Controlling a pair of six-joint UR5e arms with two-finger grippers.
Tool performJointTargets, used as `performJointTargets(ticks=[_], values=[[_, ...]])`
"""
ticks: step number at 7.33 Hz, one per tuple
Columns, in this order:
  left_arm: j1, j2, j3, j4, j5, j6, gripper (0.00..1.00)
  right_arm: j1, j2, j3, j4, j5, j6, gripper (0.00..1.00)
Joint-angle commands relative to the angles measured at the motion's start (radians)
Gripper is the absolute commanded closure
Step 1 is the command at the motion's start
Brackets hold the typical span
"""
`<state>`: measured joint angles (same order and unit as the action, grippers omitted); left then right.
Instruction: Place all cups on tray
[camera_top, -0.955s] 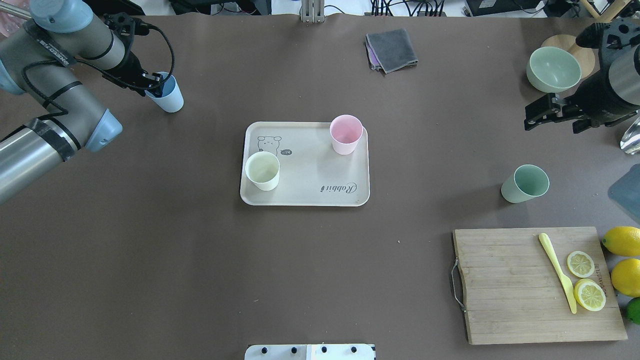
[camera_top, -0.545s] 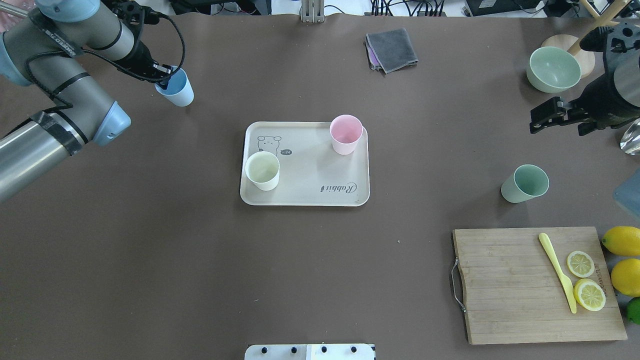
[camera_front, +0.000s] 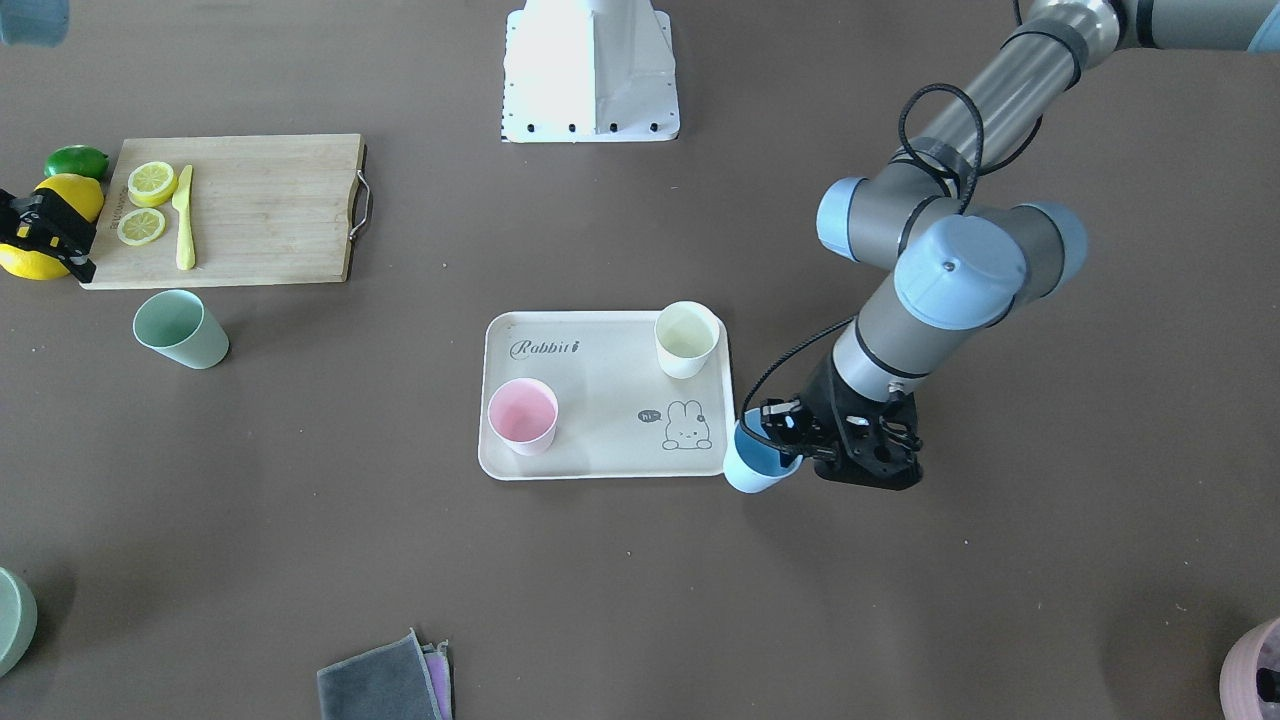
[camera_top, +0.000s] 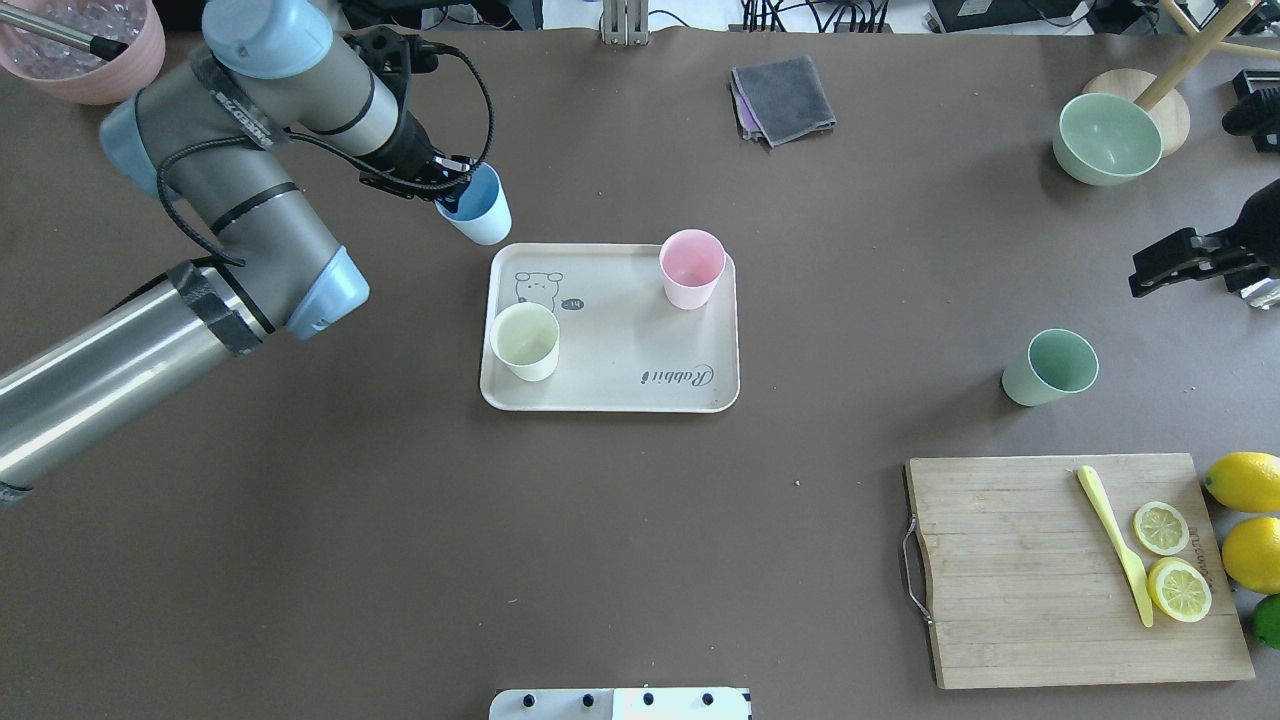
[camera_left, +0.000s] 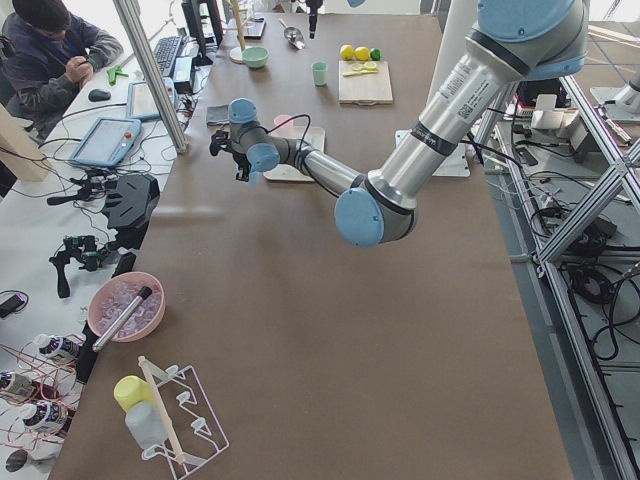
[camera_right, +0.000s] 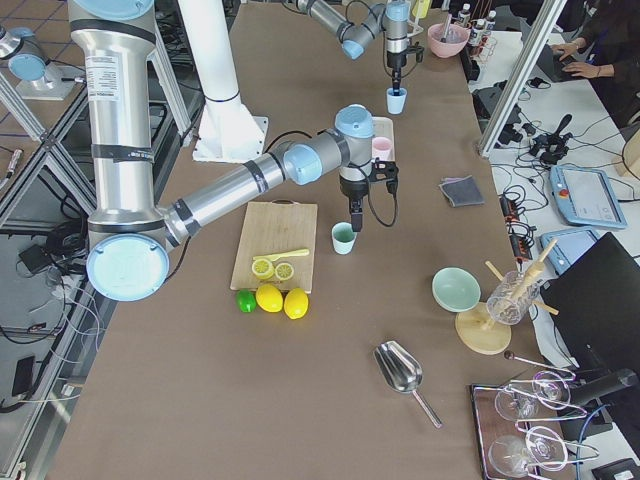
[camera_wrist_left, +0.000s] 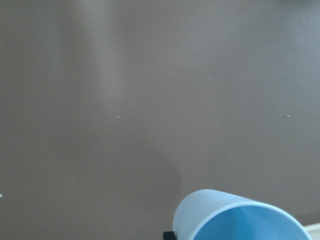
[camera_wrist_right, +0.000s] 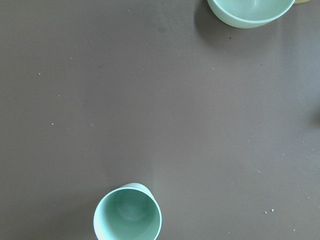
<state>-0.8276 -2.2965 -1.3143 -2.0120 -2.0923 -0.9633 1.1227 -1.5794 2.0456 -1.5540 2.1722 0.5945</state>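
Two cups already stand upright on the tray (camera_top: 610, 390), which sits in the middle of the overhead frame: a pink cup (camera_top: 692, 268) in its upper right corner and a cream cup (camera_top: 525, 340) at its left edge, beside the bunny drawing. A third, the blue cup (camera_top: 480, 215), is with the left gripper (camera_top: 462, 190), whose fingers pinch its rim from the upper left, one inside the mouth and one outside. This cup hangs tilted, mouth toward the arm, just above the tray's upper left corner in the overhead frame. In the front-facing view its rim overlaps the tray's lower right corner by the bunny. Its base is clear of the table (camera_top: 400, 560).

One green cup (camera_top: 1050, 367) stands apart on the bare table, well to the right of the tray and above the cutting board (camera_top: 1060, 570). The right gripper (camera_top: 1150, 272) hovers at the right edge of the overhead frame, up and to the right of that cup and not touching it — from these pictures I cannot tell how wide its fingers stand. Its wrist camera shows the green cup in the lower left of the frame, mouth up.

All four cups are plain, smooth, handleless and tapered, narrower at the base than at the rim. The tray is flat and beige with rounded corners, a low pale rim and "Rabbit" lettering near its lower right corner in the overhead view.
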Motion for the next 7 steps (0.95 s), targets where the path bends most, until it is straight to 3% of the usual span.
performJointTargets(ticks=[1,3,4,5,6,7], values=[[0.086,-0.026,-0.003,0.001,0.064,-0.051,1.0,0.015,-0.056,-0.074,0.162,0.029,-0.015,0.0],[0.09,-0.021,-0.002,0.001,0.066,-0.043,1.0,0.017,-0.057,-0.081,0.164,0.035,-0.015,0.0],[0.105,-0.02,-0.002,0.001,0.087,-0.035,0.64,0.019,-0.059,-0.082,0.166,0.035,-0.015,0.0],[0.111,-0.02,-0.005,0.001,0.11,-0.032,0.37,0.019,-0.057,-0.081,0.166,0.035,-0.015,0.0],[0.11,-0.017,-0.022,0.001,0.11,-0.032,0.02,0.017,-0.057,-0.081,0.166,0.035,-0.015,0.0],[0.058,-0.005,-0.051,0.013,0.089,-0.019,0.02,0.016,-0.056,-0.082,0.164,0.035,-0.009,0.0]])
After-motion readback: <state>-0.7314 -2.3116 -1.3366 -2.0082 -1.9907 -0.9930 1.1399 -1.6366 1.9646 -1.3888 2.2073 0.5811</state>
